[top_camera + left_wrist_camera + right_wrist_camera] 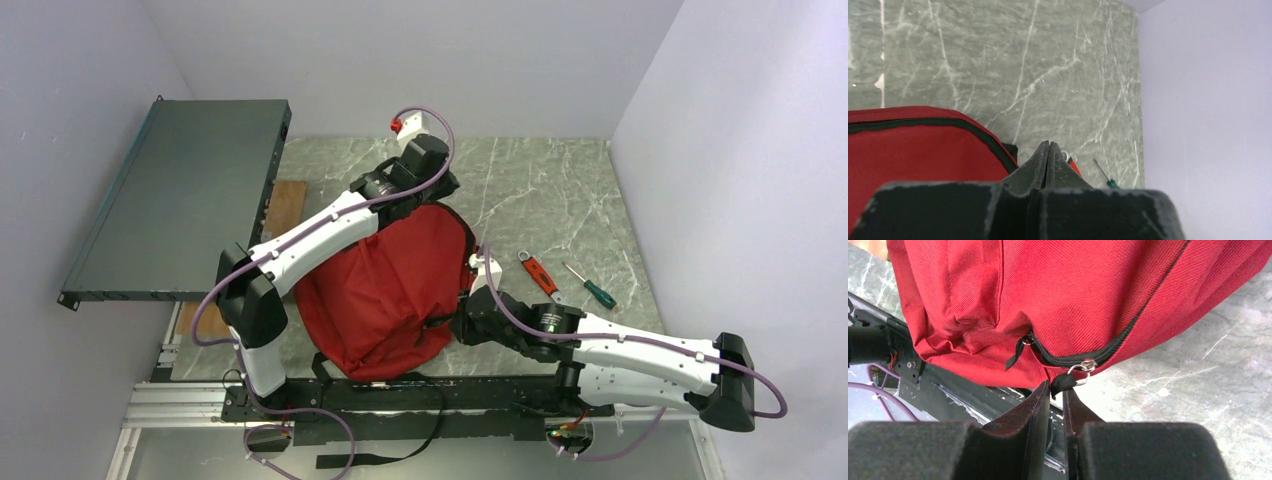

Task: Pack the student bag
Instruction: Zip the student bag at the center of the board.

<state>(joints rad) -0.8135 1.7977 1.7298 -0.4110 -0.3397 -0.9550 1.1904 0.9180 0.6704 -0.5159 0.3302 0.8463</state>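
Hidden first: from the top view the L gripper (1049,150) tips can't be made out, since the wrist sits over the far top edge of the soft red fabric backpack (390,290). L wrist cam shows them: fingers pressed flat together, nothing between. Behind those fingers a small red-orange tool (1074,167) is mostly covered. The thin green-handled screwdriver (1105,177) is cut off by the finger block.

R gripper (1055,388) is at the bag's R side near the bottom corner, jaws a narrow slit apart. The black fabric zipper pull tab (1062,383) hangs off a silver slider (1083,367), its end in the mouth of the slit. Can't tell if the pads touch it. A 2nd black pull (1018,352) dangles further along the black zipper.

The bag lies mid-table on the green marble-look tabletop (560,190), its bottom at the near edge by the arm bases, L arm draped across it.

Edges/room: flat dark grey metal chassis (180,200) overhangs the table's L side, close to the bag. There is bare top at the far R. Tools lie just R of the bag, and the walls are tight on both sides.
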